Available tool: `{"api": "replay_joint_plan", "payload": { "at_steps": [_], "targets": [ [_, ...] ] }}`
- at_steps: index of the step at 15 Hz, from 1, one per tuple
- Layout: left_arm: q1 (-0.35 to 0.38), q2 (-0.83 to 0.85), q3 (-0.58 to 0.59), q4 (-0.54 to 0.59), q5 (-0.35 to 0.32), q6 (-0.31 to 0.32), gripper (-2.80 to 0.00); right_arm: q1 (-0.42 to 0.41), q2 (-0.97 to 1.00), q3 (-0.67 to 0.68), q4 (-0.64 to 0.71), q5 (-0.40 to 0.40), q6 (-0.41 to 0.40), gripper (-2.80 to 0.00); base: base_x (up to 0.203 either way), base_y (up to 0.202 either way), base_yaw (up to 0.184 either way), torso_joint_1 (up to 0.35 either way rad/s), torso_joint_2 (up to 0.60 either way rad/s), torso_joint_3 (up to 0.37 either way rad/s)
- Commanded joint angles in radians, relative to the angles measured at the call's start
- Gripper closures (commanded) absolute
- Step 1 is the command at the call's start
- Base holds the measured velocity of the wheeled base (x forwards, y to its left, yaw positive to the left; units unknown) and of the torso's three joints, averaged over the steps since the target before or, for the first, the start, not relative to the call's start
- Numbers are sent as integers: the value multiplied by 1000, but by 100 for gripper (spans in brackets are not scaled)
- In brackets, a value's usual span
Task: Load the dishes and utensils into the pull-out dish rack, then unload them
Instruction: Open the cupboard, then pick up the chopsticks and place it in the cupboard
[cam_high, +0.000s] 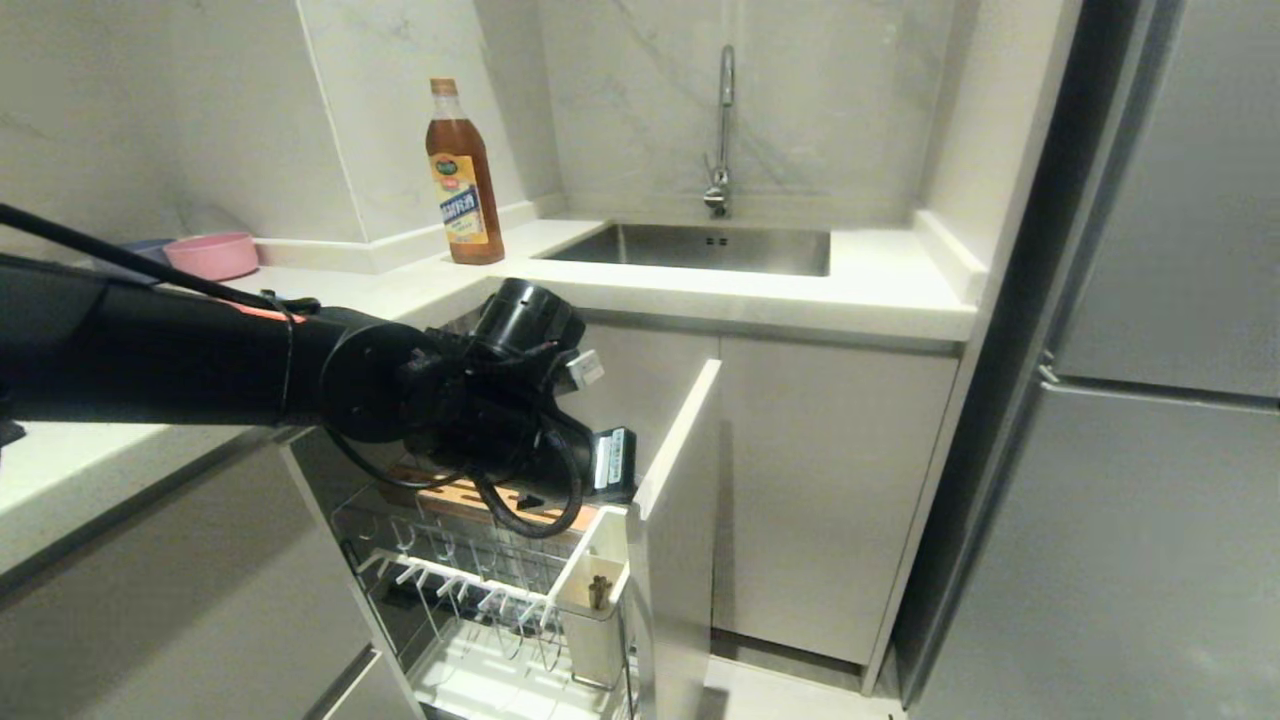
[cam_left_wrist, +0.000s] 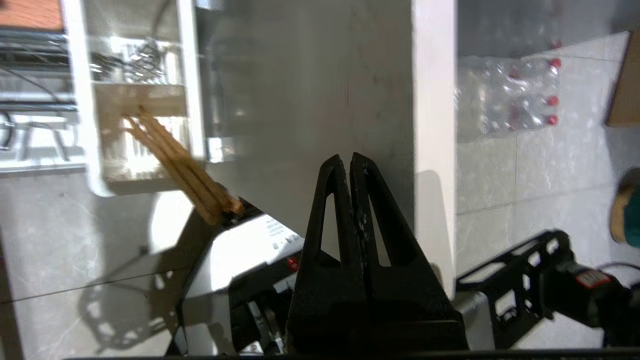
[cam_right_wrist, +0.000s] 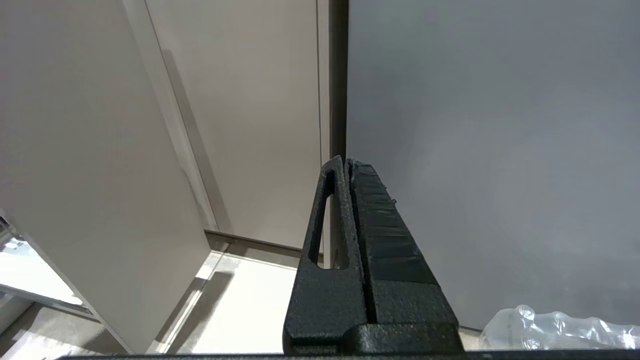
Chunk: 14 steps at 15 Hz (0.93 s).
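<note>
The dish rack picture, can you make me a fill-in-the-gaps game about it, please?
1. The chopsticks stand in the white ____ box of the pull-out dish rack.
2. The left gripper is ____ and holds nothing.
3. The brown bottle stands on the counter beside the ____.
4. The bowl on the counter is ____ in colour.

Missing words: utensil; shut; sink; pink

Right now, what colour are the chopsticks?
Light wood-brown chopsticks; the left wrist view shows them best.
</note>
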Motion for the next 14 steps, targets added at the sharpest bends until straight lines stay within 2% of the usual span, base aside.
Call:
{"api": "replay_joint_plan", "payload": {
  "at_steps": [1,4,7,11,14],
  "targets": [
    [68,-7,-6,-1,12,32,0,0,1,0,0,0,0,0,0,0,0,0,0,0],
    [158,-21,-32,-6,14,87,0,0,1,0,0,0,0,0,0,0,0,0,0,0],
    [229,-75,-67,-8,28,112,0,0,1,0,0,0,0,0,0,0,0,0,0,0],
    [241,-240,-63,-38,154,117,0,0,1,0,0,0,0,0,0,0,0,0,0,0],
    [236,-435,-44,-42,201,143,0,0,1,0,0,0,0,0,0,0,0,0,0,0]
  ]
}}
